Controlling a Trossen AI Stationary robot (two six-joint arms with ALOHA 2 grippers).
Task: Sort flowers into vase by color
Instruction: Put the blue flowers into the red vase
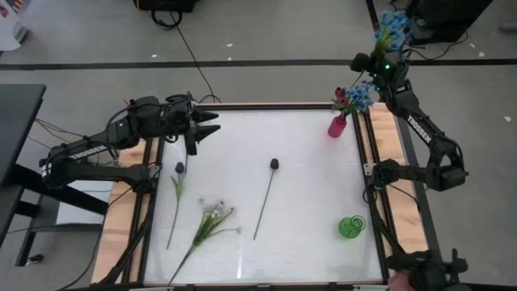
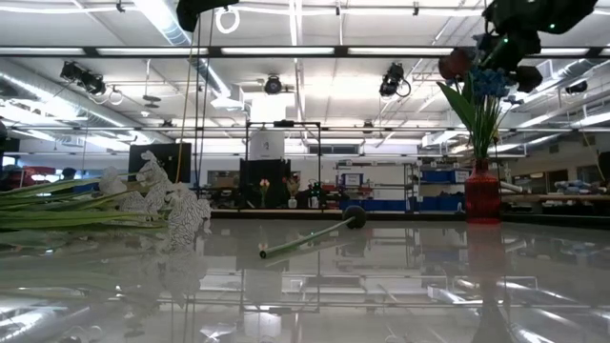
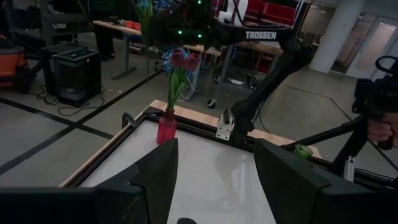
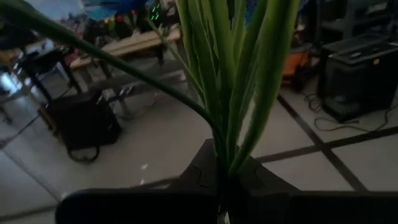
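While the blue flower (image 1: 393, 27) sat clamped by its green stem in the right gripper (image 1: 383, 58) at upper right of high view, above the red vase (image 1: 337, 125), white flowers (image 1: 212, 217) & two dark buds lay lower left. Left gripper (image 1: 212, 123), upper left, was spread open, empty.
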